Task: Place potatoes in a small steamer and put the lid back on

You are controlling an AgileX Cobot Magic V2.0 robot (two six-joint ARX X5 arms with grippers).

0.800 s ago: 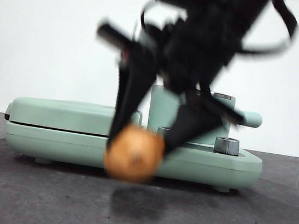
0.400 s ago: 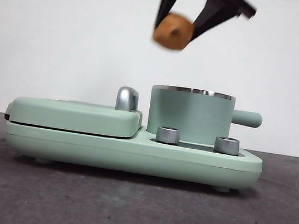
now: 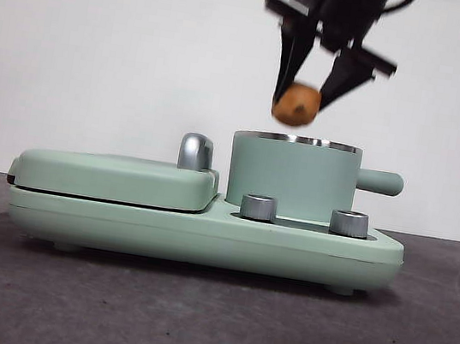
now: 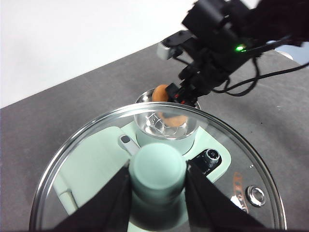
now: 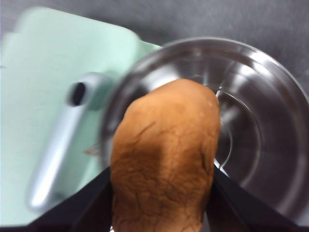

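My right gripper point(image 3: 309, 97) is shut on the tan-brown potato point(image 3: 296, 103), hanging just above the steel rim of the mint-green small steamer point(image 3: 293, 175). In the right wrist view the potato point(image 5: 164, 157) fills the space between the jaws, over the steamer's shiny inside point(image 5: 251, 125). My left gripper point(image 4: 158, 193) is shut on the green knob point(image 4: 157, 170) of the glass lid point(image 4: 87, 159), held high above the appliance. Through and past the lid I see the steamer point(image 4: 166, 128) and the right arm point(image 4: 217, 53) with the potato point(image 4: 161, 93) over it.
The steamer stands on a mint-green appliance base point(image 3: 203, 233) with two steel dials point(image 3: 258, 207). A flat green griddle cover point(image 3: 117, 177) with a chrome handle point(image 3: 196, 151) lies beside the steamer. Dark grey table point(image 3: 207, 324) lies in front.
The right gripper lifted the potato from the table in front of the appliance, carried it up and rightward, and now holds it lower, just above the steamer's rim.
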